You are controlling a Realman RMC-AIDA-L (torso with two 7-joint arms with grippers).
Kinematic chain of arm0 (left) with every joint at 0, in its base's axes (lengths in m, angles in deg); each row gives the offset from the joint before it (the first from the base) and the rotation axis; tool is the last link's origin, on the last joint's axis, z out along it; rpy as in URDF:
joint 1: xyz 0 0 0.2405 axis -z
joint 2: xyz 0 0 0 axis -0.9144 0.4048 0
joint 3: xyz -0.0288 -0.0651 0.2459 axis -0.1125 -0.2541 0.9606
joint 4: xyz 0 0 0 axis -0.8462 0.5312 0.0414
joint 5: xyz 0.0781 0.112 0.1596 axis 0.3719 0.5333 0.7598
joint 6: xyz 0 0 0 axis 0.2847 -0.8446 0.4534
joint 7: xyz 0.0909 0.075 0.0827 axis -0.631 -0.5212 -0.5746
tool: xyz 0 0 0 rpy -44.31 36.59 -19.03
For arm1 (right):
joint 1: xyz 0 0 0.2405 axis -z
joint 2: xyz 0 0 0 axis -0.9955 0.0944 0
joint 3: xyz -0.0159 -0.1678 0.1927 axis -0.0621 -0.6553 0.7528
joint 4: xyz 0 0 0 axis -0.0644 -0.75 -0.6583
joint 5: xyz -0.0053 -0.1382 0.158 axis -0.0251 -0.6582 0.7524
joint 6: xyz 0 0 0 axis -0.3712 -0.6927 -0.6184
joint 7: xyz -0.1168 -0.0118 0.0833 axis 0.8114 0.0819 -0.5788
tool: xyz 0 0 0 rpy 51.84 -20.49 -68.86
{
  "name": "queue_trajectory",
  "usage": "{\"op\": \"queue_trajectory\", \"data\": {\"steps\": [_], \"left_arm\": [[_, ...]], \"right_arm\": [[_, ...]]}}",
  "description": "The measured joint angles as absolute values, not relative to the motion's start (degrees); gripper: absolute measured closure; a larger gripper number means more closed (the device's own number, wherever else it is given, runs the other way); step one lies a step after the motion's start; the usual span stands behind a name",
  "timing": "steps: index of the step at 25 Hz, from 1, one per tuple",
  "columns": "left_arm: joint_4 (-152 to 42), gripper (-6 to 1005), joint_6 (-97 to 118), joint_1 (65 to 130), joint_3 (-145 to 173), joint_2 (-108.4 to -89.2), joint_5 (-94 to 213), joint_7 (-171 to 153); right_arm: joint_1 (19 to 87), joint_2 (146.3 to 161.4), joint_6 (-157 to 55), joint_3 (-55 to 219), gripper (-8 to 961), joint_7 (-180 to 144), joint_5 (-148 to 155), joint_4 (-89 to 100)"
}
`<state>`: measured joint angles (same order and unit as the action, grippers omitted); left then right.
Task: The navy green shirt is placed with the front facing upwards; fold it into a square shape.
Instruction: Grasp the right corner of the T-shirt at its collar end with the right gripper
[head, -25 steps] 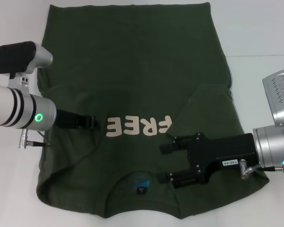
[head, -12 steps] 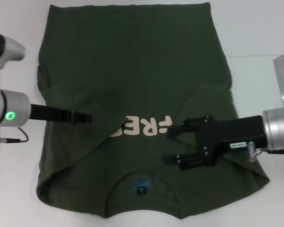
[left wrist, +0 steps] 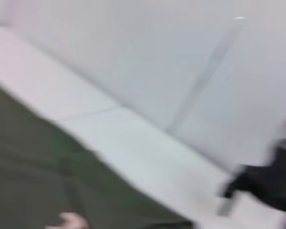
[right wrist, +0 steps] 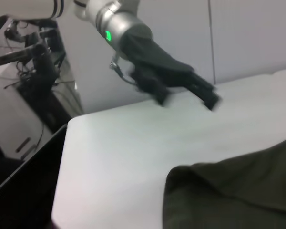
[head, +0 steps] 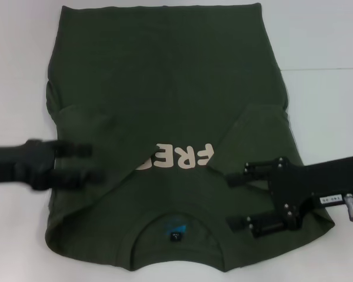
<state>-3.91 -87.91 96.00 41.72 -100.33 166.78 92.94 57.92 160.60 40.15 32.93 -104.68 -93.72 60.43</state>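
In the head view, the navy green shirt [head: 165, 135] lies flat on the white table [head: 323, 47], front up, both sleeves folded in over the chest and partly covering the cream lettering [head: 179, 156]. The left gripper [head: 91, 163] is over the shirt's left edge, fingers spread apart and holding nothing. The right gripper [head: 232, 200] is over the right sleeve, fingers wide and empty.

In the left wrist view, blurred shirt cloth [left wrist: 43, 186] meets the table [left wrist: 148, 157].

In the right wrist view, a shirt corner [right wrist: 229, 195] rests on the table [right wrist: 128, 143], with the left gripper [right wrist: 209, 98] beyond it.

One navy green shirt [head: 165, 106], two hands: left [head: 85, 164], right [head: 238, 200].
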Motion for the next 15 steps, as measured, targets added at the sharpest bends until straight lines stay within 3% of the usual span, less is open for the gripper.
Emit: {"op": "queue_trajectory", "data": {"steps": [3,10,15], "left_arm": [[-8.52,47,-96.21,95.43,41.62,-97.76,166.4,88.86],[-8.09,48,-98.03,94.1,46.48,-99.25,167.02,86.15],[-8.39,49,-97.21,95.84,47.04,-99.53,167.36,86.24]], "right_arm": [[58.51,160.6,41.37,33.43,109,-106.28,-95.55,61.8],[59.53,160.48,41.53,41.17,117,-118.3,-99.18,68.75],[58.51,158.67,41.98,45.93,118,-133.38,-104.66,75.8]]}}
